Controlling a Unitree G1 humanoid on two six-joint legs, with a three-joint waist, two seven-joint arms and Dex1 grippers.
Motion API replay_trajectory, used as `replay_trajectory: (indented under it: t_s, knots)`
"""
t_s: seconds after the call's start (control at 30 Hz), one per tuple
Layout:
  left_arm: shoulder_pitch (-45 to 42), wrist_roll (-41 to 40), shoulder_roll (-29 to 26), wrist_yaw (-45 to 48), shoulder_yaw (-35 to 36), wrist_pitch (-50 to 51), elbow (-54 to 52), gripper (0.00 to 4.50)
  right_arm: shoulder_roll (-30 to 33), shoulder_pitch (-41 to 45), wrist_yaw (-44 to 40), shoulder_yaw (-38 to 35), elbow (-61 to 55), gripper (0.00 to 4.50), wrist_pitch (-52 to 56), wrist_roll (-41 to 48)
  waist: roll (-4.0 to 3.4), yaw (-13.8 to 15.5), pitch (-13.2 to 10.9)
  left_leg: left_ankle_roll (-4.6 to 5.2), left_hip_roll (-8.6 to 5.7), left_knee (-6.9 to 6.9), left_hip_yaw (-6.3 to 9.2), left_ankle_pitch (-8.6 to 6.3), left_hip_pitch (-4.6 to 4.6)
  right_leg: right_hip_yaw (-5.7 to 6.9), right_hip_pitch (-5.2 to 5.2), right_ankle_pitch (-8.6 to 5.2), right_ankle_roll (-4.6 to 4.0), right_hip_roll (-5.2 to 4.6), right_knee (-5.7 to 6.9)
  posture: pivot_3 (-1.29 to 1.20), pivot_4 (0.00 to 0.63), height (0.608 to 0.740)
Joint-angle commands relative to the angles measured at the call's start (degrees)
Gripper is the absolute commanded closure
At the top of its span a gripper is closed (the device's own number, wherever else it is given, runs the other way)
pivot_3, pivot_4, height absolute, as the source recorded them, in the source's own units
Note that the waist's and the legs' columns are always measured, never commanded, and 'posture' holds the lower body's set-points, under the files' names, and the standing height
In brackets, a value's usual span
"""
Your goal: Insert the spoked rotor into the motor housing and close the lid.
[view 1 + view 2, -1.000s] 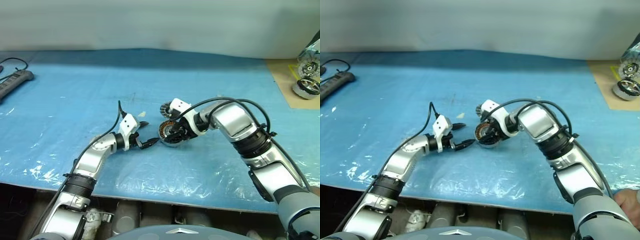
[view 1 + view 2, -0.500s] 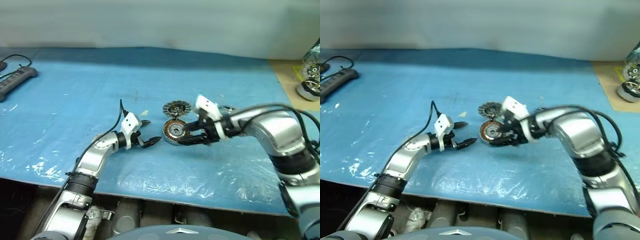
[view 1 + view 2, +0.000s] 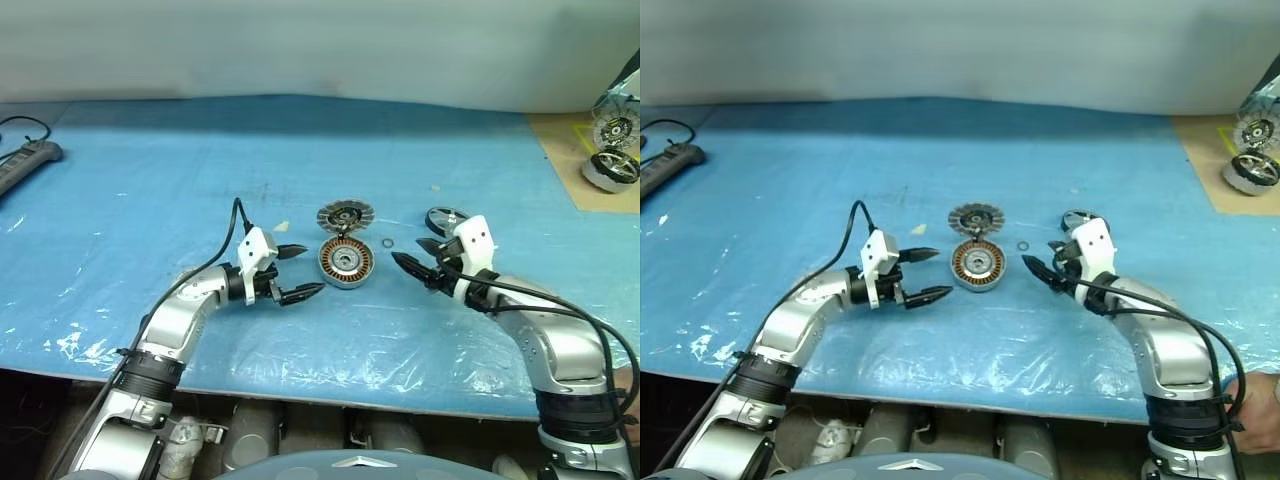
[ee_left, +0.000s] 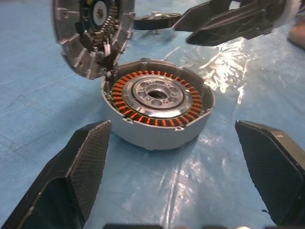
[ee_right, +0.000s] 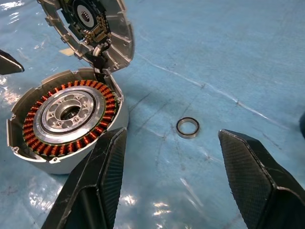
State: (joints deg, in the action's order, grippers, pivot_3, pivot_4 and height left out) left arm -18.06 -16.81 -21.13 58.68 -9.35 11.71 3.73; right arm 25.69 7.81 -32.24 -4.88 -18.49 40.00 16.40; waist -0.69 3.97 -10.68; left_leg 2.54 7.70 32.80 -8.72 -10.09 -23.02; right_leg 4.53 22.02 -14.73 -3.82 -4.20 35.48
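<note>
Blue-sheeted worktop (image 3: pixel 150 180) carries the motor housing (image 3: pixel 346 263) mid-table, copper windings up, with the lid (image 3: pixel 344 216) touching its far edge, propped open and tilted per the wrist views. Left tool (image 3: pixel 297 272) sits just beside the housing on its left, released and empty, jaws spread wide; right tool (image 3: pixel 413 256) is near the housing's right side, also released and holding nothing. Spoked rotor (image 3: pixel 446 217) lies flat on the sheet just behind the right tool, and a small metal washer (image 5: pixel 188 127) lies between housing and right tool.
</note>
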Motion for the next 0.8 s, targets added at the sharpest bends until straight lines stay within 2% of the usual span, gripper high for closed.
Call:
replay_trajectory:
  t_s: [0.03, 0.27, 0.43, 0.57, 0.8]
  knots:
    - [-2.18, -0.77, 0.15, 1.97, -1.25, -0.48, -1.60, 0.00, -1.27, 2.41, 3.60, 2.55, 5.95, 1.25, -6.66, -4.66, -0.01, -0.01, 0.00, -0.11, 0.00, 0.00, 0.00, -0.05, 0.00, 0.00, 0.00, 0.00, 0.00, 0.00, 0.00, 0.00, 0.150, 0.740]
    - [-3.35, 0.43, -0.16, 2.54, -1.49, -2.42, 1.49, 0.00, -2.70, 4.80, 5.84, 3.89, 16.37, 1.25, -13.47, -7.77, -0.02, -0.10, 0.01, 0.05, -0.01, -0.03, 0.00, 0.07, -0.04, 0.01, 0.03, 0.00, -0.02, 0.00, 0.04, 0.00, 0.150, 0.740]
    - [-1.48, 1.73, -1.47, 2.51, -0.75, -6.84, 4.73, 0.00, -3.59, 5.28, 4.16, 5.96, 17.27, 1.25, -14.61, -7.44, -0.03, -0.45, 0.02, 0.07, 0.00, -0.01, 0.00, 0.06, 0.01, 0.01, 0.01, 0.00, -0.01, 0.00, 0.06, 0.00, 0.150, 0.740]
    - [1.02, 4.00, -0.44, -0.35, -0.53, -13.47, 6.94, 0.00, -4.73, 6.15, 4.16, 7.73, 18.26, 1.25, -15.49, -8.17, -0.03, -0.46, 0.02, 0.07, 0.00, 0.04, 0.00, 0.06, 0.02, 0.01, -0.02, 0.01, -0.01, 0.00, 0.09, 0.00, 0.150, 0.740]
    - [3.02, 4.77, 1.82, -4.05, 0.07, -16.56, 8.89, 0.00, -5.32, 8.65, 5.15, 8.33, 23.37, 1.25, -19.01, -10.49, -0.02, -0.41, 0.02, 0.02, 0.01, 0.08, 0.00, 0.05, 0.04, 0.01, -0.04, 0.01, -0.01, 0.00, 0.17, 0.00, 0.150, 0.740]
